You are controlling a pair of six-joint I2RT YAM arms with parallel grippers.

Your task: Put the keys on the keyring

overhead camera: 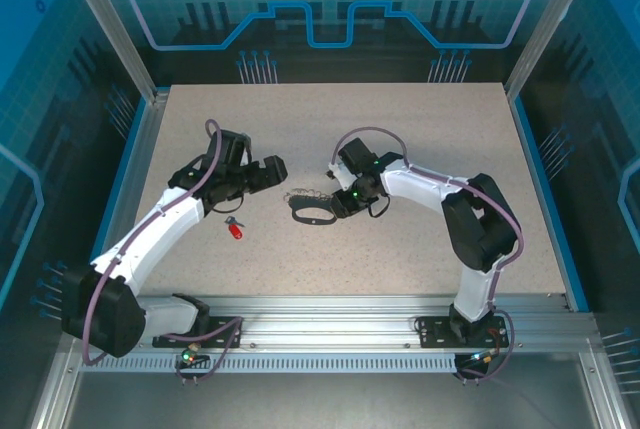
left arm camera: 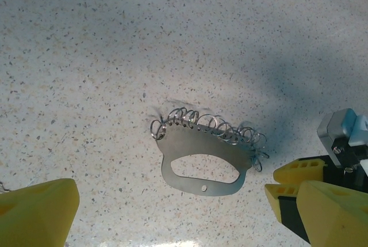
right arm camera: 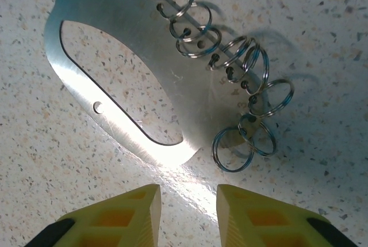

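Yellow fingertips (right arm camera: 123,215) of the right gripper (right arm camera: 188,201), closest to my right wrist camera: set narrow, with a slim gap between them and nothing in it that I can see.

Item: keyring (right arm camera: 172,94). Flat grey metal oval with one long cut-out, lying on the speckled worktop (right arm camera: 52,166) just beyond those fingertips. Its rounded end points toward the gap. I cannot tell whether it touches either finger.

Item: rings (right arm camera: 241,65). Silvery wire loops threaded through a row of holes along one edge of the keyring. Several overlap, and two hang at the end closest to the right gripper.

Item: left gripper (left arm camera: 187,201). Spread wide, one yellow finger (left arm camera: 34,212) at each lower corner of my left wrist view, nothing between them. It faces the keyring from the left and is apart from it.

Item: key (overhead camera: 236,231). Red head, short dark blade, lying alone on the worktop. It sits nearer than the keyring and to its left, beside the left arm (overhead camera: 170,219) and apart from both grippers.

From overhead I log the keyring at about mid-worktop, with the right gripper at its right end.
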